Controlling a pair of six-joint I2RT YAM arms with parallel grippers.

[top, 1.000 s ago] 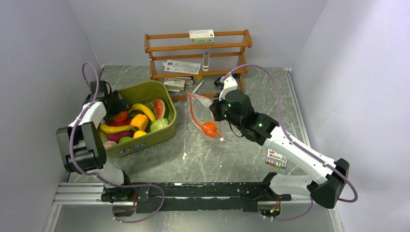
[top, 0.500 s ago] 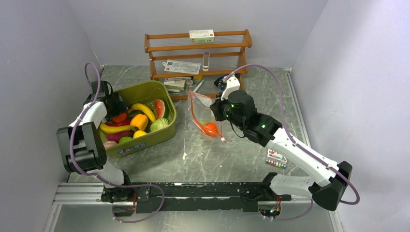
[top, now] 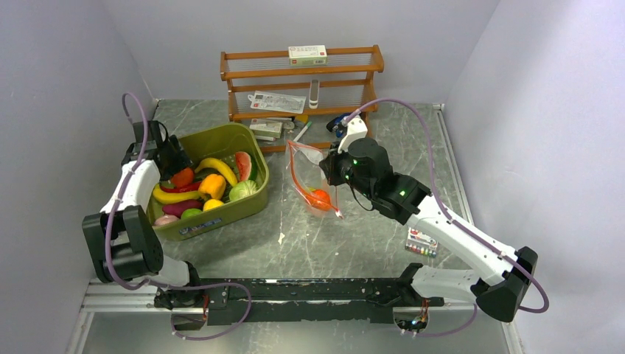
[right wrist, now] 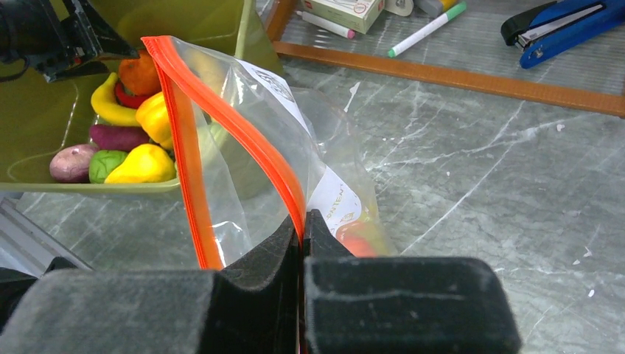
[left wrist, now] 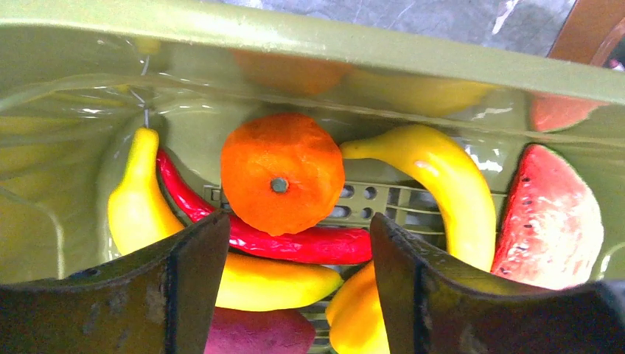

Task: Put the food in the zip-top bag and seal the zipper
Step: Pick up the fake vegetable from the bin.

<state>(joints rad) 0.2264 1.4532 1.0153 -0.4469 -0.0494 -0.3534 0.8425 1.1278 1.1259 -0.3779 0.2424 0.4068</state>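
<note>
The food lies in an olive-green tub (top: 221, 214). In the left wrist view I see an orange (left wrist: 282, 171), a red chili (left wrist: 295, 243), bananas (left wrist: 442, 184) and a watermelon slice (left wrist: 549, 214). My left gripper (left wrist: 295, 228) hangs open inside the tub (left wrist: 295, 37). The chili and a banana show between its fingers, and the orange lies just past the tips. My right gripper (right wrist: 302, 221) is shut on the orange-red zipper (right wrist: 189, 184) of the clear zip-top bag (right wrist: 250, 133). It holds the bag's mouth open above the table (top: 309, 181). One orange-red food piece (top: 320, 197) sits inside the bag.
A wooden rack (top: 302, 81) with white packets (top: 276, 101) stands at the back. A blue stapler (right wrist: 560, 26) and markers (right wrist: 427, 29) lie on its lowest shelf. A small box with coloured contents (top: 421, 243) rests on the table near the right arm.
The left gripper's jaws have narrowed and it has shifted slightly toward the tub's far left corner. The right gripper and the bag have barely moved.
</note>
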